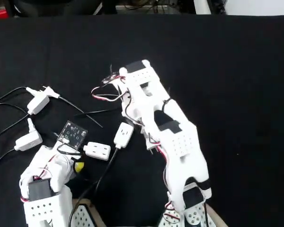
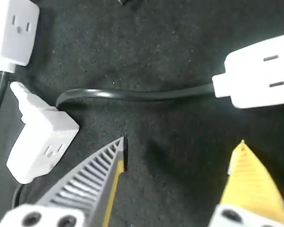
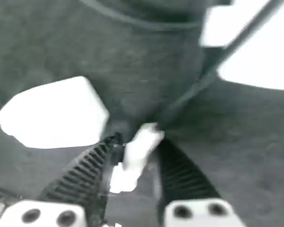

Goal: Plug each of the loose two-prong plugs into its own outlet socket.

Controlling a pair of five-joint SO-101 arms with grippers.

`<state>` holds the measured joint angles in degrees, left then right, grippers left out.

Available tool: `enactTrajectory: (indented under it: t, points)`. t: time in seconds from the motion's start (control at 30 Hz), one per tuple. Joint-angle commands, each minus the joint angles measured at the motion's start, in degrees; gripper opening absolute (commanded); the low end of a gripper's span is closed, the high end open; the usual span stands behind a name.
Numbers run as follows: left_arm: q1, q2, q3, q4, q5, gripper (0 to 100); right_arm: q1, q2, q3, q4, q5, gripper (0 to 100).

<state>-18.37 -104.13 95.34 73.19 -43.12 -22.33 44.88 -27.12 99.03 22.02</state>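
High view. Looks down on a black tabletop (image 1: 236,71). Shows an upper socket block and a lower socket block lying at the left, each with a plug at it. Finds a flat socket block (image 1: 97,151) near the middle and a corded socket (image 1: 123,134) near it, just beside the right arm (image 1: 170,137). Puts the left arm (image 1: 45,189) at the near left corner.

Left wrist view. Shows the left tool (image 2: 182,142) spread wide, grey ribbed finger (image 2: 92,177) and yellow finger (image 2: 251,182) over bare tabletop, gripping nothing. Takes in a two-slot socket (image 2: 262,78) on a black cord (image 2: 132,93) beyond the yellow finger, an angled white socket block with a plug (image 2: 42,142) at its end beyond the grey one, another socket face (image 2: 13,28) farther off.

Right wrist view. Shows the right tool (image 3: 138,142) clamped on a small white piece (image 3: 137,151), too blurred to tell plug from socket. Catches a white block (image 3: 52,113) just beside the fingertips.
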Motion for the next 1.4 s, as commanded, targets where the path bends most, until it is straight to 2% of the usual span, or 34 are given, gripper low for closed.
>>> enactTrajectory:
  t: [0.0, 0.2, 0.37, 0.53, 0.6, 0.7, 0.8, 0.87, 1.1, 1.17, 1.27, 1.37]
  points:
    - [0.04, -0.26, -0.22, -0.09, -0.26, 34, 2.37, -0.75, -3.91, 1.93, -0.44, 1.4]
    - [0.04, -0.26, -0.22, -0.09, -0.53, 34, -0.70, -7.78, 2.86, 2.02, -0.44, 1.2]
    - [0.04, -0.26, -0.22, -0.09, -0.53, 34, -6.24, -26.68, 15.60, 1.67, -0.44, 1.2]
    - [-0.66, -0.35, -0.66, -0.18, 0.79, 34, -7.30, -48.31, 27.38, -2.90, -0.44, 1.2]
    - [-1.63, -0.44, -1.89, -1.23, 5.45, 34, -8.44, -56.04, 34.15, -7.21, -0.44, 1.2]
    - [-1.80, -0.44, -4.97, -4.48, 16.44, 34, -12.66, -66.86, 46.81, -15.65, -0.53, 1.2]
    - [-0.66, -0.35, -9.01, -7.21, 25.14, 35, -18.02, -77.14, 59.12, -27.08, -5.71, 1.2]
    - [-0.92, -0.35, -10.59, -8.79, 28.13, 34, -19.25, -82.86, 66.15, -35.96, -10.37, 1.2]
    - [-5.23, -0.35, -9.54, -9.49, 22.95, 34, -18.81, -94.29, 88.84, -64.97, -25.58, 1.2]
    - [-5.58, -0.35, -9.63, -9.58, 21.27, 34, -16.09, -96.92, 94.02, -71.74, -29.80, 1.3]
    - [-5.14, -0.35, -10.15, -9.41, 14.95, 34, -10.81, -101.85, 99.74, -78.59, -31.47, 1.3]
    - [-4.26, -0.26, -9.63, -9.14, 8.53, 34, -7.47, -108.62, 104.13, -81.14, -31.47, 1.3]
